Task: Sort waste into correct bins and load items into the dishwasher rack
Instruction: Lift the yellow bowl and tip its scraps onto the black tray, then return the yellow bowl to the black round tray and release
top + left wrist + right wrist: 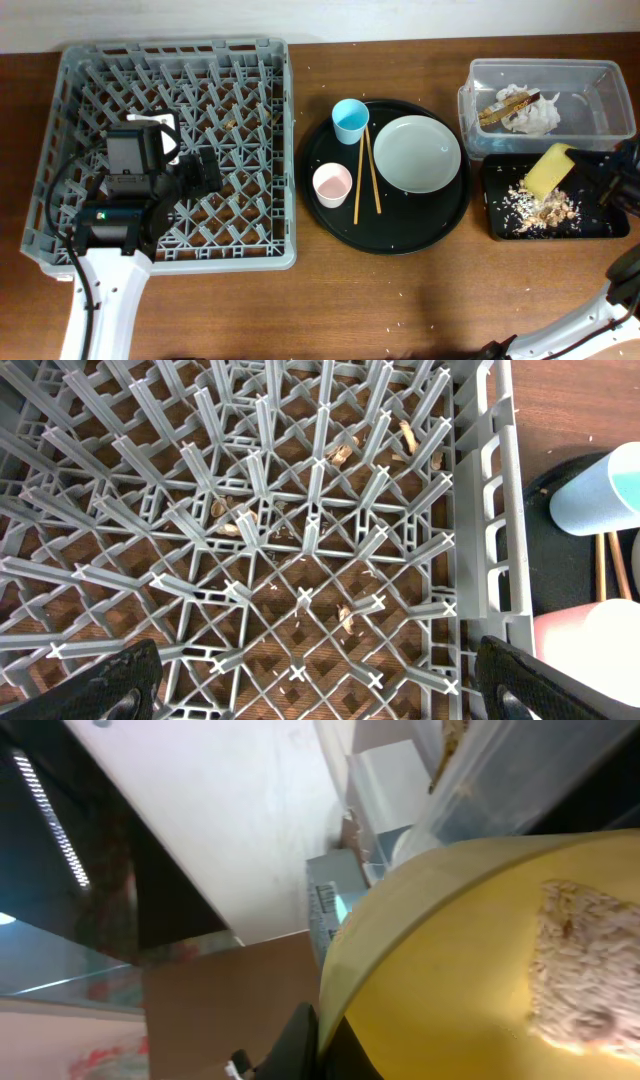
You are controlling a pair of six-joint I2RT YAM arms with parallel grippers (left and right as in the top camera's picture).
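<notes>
Right gripper (585,178) is clamped on the rim of the yellow bowl (548,170) — the bowl is tipped on edge over the shallow black tray (600,225), just right of the round black tray (410,222). Beige food scraps (540,208) lie below it, and some cling inside the bowl in the right wrist view.

Key relation: the dishwasher rack (283,150) sits left of the round black tray, so the bowl has to travel leftward across all of it. Left gripper (320,698) hangs over the rack, fingers spread wide and holding nothing — nearer the rack, well apart from the bowl.

Clear tub (600,75), up-right of the round tray, holds napkins (530,115) and a gold-brown wrapper (497,108). Scrap dumping looks nearly finished, and setting the bowl down on the round black tray is probably next.
</notes>
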